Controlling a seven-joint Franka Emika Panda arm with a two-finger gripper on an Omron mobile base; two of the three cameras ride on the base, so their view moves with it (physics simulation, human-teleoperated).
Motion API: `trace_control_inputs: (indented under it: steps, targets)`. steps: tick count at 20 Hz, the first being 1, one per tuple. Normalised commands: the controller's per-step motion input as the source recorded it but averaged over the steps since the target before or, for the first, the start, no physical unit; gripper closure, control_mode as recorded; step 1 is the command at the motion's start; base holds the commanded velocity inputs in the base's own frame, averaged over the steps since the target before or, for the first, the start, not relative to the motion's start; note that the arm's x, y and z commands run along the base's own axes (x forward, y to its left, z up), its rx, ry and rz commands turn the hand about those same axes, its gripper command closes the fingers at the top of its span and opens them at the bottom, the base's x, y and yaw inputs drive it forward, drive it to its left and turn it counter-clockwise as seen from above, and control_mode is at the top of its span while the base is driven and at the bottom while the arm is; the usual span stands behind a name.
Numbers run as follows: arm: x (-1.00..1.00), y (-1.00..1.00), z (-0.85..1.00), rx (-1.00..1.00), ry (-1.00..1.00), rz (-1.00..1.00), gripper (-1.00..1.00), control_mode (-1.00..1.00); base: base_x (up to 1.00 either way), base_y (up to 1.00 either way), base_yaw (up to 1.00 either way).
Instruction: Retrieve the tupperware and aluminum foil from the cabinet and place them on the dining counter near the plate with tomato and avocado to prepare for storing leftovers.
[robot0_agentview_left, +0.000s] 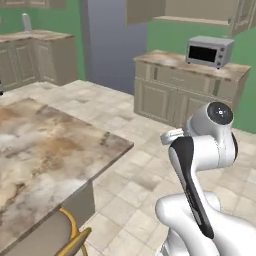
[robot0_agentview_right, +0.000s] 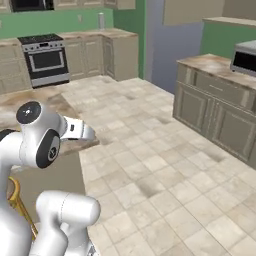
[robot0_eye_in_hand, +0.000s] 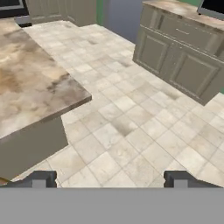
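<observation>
Left base view: the dining counter (robot0_agentview_left: 45, 155), a marbled beige-brown tabletop, spans the 9 o'clock side; a yellow stool frame (robot0_agentview_left: 72, 235) shows beneath its near edge at 7 o'clock. The grey oven (robot0_agentview_left: 210, 51) stands on the narrower tabletop (robot0_agentview_left: 165, 60) at 1 o'clock. The cabinet (robot0_agentview_left: 200, 14) hangs above it at 12 to 1 o'clock, its contents too hidden to tell. The white arm (robot0_agentview_left: 200, 170) rises at 5 o'clock.

Right base view: a range (robot0_agentview_right: 45, 59) stands at 11 o'clock; the base cabinets (robot0_agentview_right: 215, 112) run along 3 o'clock.

Hand view: the fingers (robot0_eye_in_hand: 41, 179) stand wide apart, released, grasping nothing, above the tiled floor (robot0_eye_in_hand: 131, 131). The counter corner lies at 9 o'clock.
</observation>
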Motion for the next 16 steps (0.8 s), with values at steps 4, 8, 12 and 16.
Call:
trace_control_inputs:
  steps: [4, 8, 12, 16]
  targets:
    - [0.0, 0.0, 0.0, 0.0, 0.0, 0.0, -1.0, 1.0, 0.79, -0.71, -0.49]
    - [0.0, 0.0, 0.0, 0.0, 0.0, 0.0, -1.0, 1.0, 0.95, -0.51, -0.46]
    - [0.0, 0.0, 0.0, 0.0, 0.0, 0.0, -1.0, 1.0, 1.0, -0.13, -0.38]
    - [0.0, 0.0, 0.0, 0.0, 0.0, 0.0, -1.0, 1.0, 1.0, 0.0, -0.31]
